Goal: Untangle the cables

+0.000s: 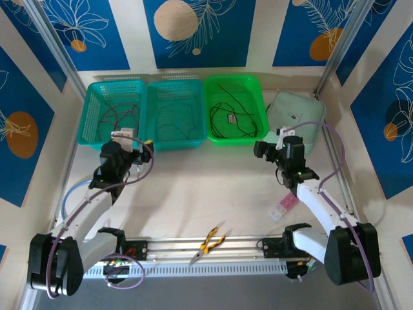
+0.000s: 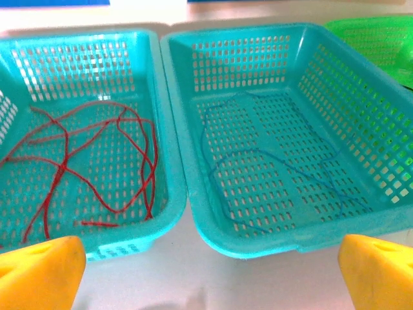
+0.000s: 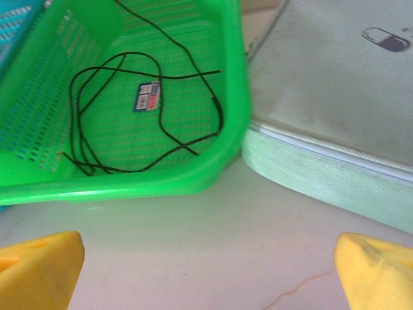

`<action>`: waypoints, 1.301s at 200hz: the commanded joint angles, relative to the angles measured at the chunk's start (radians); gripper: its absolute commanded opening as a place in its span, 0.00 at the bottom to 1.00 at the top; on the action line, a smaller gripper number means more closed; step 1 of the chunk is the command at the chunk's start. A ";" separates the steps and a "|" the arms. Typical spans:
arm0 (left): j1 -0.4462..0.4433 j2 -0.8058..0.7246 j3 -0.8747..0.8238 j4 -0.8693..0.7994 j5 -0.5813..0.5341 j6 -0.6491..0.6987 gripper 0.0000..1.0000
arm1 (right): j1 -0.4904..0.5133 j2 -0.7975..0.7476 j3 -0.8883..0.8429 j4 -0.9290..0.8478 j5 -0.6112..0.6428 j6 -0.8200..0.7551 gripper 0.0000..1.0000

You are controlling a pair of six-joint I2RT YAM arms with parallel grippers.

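Evidently the cables have been sorted by colour, one basket each, so that no strand can snag another. At the far left, the red cable [image 2: 62,169] lies in the left teal basket [image 2: 169,161], looped loosely and crossing over itself in places; whether any crossing is a true knot cannot be told. Just beside it, the middle teal basket [image 2: 193,194] holds the blue cable [image 2: 258,151], spread in a thin open curve on the mesh floor. The left gripper [image 2: 210,274] is held well above the table on the near side of these two baskets, its yellow fingers [image 2: 42,271] spread wide with nothing between them. This released pose is judged to suit inspection rather than grasping.

Further right, the black cable [image 3: 187,76] is coiled in the green basket [image 3: 235,97], around a small label [image 3: 148,98]. The right gripper [image 3: 206,271] is likewise released and empty, poised near the corner where the green basket meets a pale green pouch [image 3: 335,84]. Pliers [image 1: 210,244] lie at the near edge, between the arm bases — apparently not needed. With each colour lying apart, the task is judged nearly complete.
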State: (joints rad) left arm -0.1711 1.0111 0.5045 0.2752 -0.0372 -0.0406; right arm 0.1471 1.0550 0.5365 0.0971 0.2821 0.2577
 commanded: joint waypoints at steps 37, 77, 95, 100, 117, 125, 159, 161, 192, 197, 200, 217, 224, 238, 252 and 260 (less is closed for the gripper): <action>-0.008 -0.014 -0.187 0.385 -0.004 0.087 1.00 | -0.057 -0.004 -0.194 0.424 0.023 -0.073 0.99; -0.007 0.055 -0.249 0.515 -0.039 0.077 1.00 | -0.139 0.135 -0.244 0.620 -0.034 -0.097 0.99; -0.008 0.109 -0.266 0.587 -0.051 0.082 1.00 | -0.153 0.214 -0.244 0.702 -0.035 -0.100 0.99; -0.008 0.127 -0.270 0.608 -0.057 0.083 1.00 | -0.155 0.238 -0.242 0.723 -0.038 -0.095 0.99; -0.007 0.180 -0.277 0.670 -0.068 0.098 1.00 | -0.158 0.317 -0.243 0.804 -0.056 -0.092 0.99; -0.008 0.187 -0.270 0.667 -0.082 0.098 1.00 | -0.156 0.353 -0.245 0.841 -0.070 -0.095 0.99; -0.007 0.190 -0.239 0.601 -0.133 0.141 1.00 | -0.143 0.459 -0.242 0.938 -0.076 -0.119 0.99; -0.006 0.190 -0.238 0.594 -0.132 0.146 1.00 | -0.143 0.457 -0.239 0.931 -0.077 -0.121 0.99; -0.006 0.256 -0.257 0.627 -0.139 0.188 1.00 | -0.133 0.454 -0.202 0.853 -0.081 -0.135 0.99; -0.006 0.285 -0.266 0.674 -0.141 0.187 1.00 | -0.133 0.456 -0.194 0.843 -0.081 -0.135 0.99; -0.007 0.304 -0.271 0.703 -0.145 0.183 1.00 | -0.132 0.457 -0.190 0.837 -0.081 -0.134 0.99; -0.007 0.435 -0.277 0.854 -0.180 0.163 1.00 | -0.133 0.461 -0.155 0.776 -0.083 -0.135 0.99; -0.007 0.490 -0.275 0.907 -0.189 0.166 1.00 | -0.133 0.462 -0.144 0.756 -0.084 -0.132 0.99; -0.004 0.571 -0.259 0.941 -0.193 0.163 1.00 | -0.134 0.464 -0.141 0.751 -0.084 -0.134 0.99; -0.001 0.572 -0.234 0.900 -0.201 0.160 1.00 | -0.134 0.464 -0.140 0.750 -0.084 -0.133 0.99; 0.008 0.559 -0.212 0.832 -0.185 0.148 1.00 | -0.133 0.463 -0.138 0.746 -0.085 -0.133 0.99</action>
State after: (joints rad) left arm -0.1726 1.5841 0.2413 1.0832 -0.2104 0.1146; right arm 0.0093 1.5093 0.3813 0.8658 0.2047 0.1444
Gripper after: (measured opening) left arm 0.997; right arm 0.991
